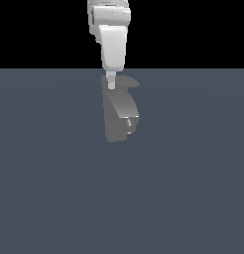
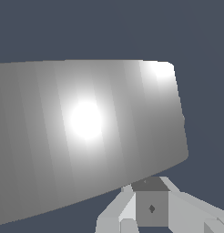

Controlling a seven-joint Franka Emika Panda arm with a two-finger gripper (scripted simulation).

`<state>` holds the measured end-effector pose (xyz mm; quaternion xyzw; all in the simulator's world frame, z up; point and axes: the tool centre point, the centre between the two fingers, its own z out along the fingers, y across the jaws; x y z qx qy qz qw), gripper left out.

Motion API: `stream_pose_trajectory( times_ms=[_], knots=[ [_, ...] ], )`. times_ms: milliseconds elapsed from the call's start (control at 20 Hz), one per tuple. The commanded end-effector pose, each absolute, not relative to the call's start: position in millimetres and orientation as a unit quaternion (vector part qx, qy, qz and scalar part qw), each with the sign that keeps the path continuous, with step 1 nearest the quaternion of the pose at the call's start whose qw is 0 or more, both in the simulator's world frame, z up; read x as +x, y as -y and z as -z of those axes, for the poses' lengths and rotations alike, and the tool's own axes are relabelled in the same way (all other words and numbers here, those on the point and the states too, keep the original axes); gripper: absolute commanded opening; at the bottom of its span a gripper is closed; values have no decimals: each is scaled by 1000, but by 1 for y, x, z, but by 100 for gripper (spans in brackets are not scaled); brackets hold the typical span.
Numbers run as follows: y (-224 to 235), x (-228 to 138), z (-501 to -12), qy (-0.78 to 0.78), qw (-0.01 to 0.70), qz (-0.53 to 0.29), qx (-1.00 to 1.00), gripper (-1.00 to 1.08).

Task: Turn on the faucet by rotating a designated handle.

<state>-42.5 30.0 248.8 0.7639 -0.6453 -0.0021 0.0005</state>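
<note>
On the dark table (image 1: 54, 198), near its far edge: the faucet (image 1: 121, 119), spout toward the exterior view's right. Atop it, the handle (image 1: 127, 83), likewise pointed right. Directly above, touching the handle's near end, the hand (image 1: 110, 85); opening and grip impossible to tell.

A flat, matte slate-blue surface (image 1: 193, 198) fills the lower part of the exterior view, plain and unmarked; above its straight horizon lies a featureless black backdrop (image 1: 39, 30); the wrist view shows the same slate-blue tone behind; lighting is even, casting no distinct shadows.
</note>
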Motion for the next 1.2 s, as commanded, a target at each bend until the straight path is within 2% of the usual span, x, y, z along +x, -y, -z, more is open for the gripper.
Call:
stream_pose_trajectory(
  times_ms=[0, 250, 300, 350, 1150],
  knots=[
    [6, -39, -249, 659, 0, 0, 752, -100],
    [39, -37, -249, 660, 0, 0, 752, -100],
    [39, -37, -249, 660, 0, 0, 752, -100],
    [15, -36, -249, 648, -1, 1, 762, -100],
    [64, 9, -249, 654, 0, 0, 757, -100]
  ],
)
